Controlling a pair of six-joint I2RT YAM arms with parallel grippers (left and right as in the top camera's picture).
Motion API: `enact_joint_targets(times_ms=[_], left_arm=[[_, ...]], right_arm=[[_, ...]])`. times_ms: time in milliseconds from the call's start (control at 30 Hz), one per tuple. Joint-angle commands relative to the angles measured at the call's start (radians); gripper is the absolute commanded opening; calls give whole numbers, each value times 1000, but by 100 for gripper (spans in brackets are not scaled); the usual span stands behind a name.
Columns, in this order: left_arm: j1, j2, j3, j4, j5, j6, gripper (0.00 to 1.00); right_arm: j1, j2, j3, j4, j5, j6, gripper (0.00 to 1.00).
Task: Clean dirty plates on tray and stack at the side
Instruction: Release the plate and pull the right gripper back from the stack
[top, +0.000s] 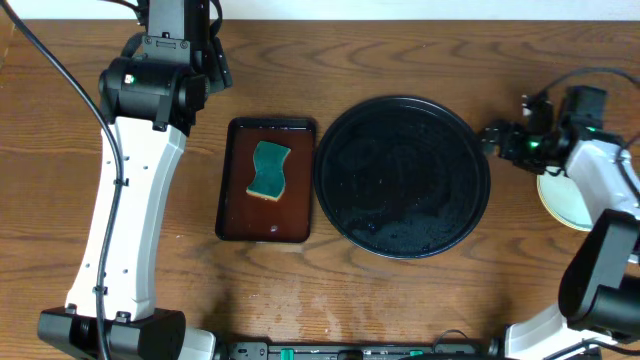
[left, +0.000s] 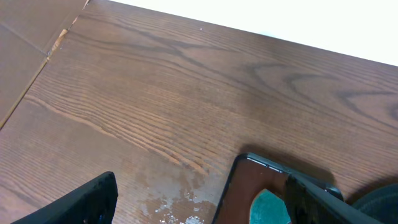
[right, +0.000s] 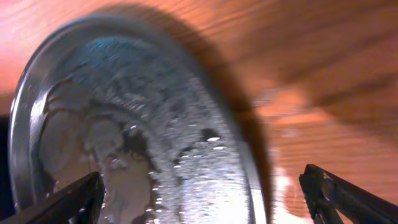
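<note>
Hovering empty: right gripper (top: 490, 135) and left gripper (left: 202, 202) both spread.
Right arm overhangs the plate (top: 562, 203); a careless swing could knock it.

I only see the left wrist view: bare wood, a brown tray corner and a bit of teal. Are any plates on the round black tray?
Observer: No. The black tray is wet, with no plates on it.
Operator: Where are the plates, then?
Observer: A pale green plate sits to that tray's right, partly under the right arm. I cannot tell whether others are stacked beneath it.
Operator: Is the right gripper carrying anything?
Observer: No. The right gripper is open and empty at the tray's right rim.
</note>
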Motion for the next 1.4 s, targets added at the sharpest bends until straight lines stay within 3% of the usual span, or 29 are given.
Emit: enact_joint_targets(times_ms=[0, 733, 1367], left_arm=[[1, 2, 11, -2, -19, 13, 86], [1, 2, 11, -2, -19, 13, 86], [1, 2, 11, -2, -19, 13, 86]], right_arm=[[50, -2, 0, -1, -11, -17, 99], [81, -52, -2, -10, 38, -17, 99], [122, -979, -10, 37, 174, -43, 99]])
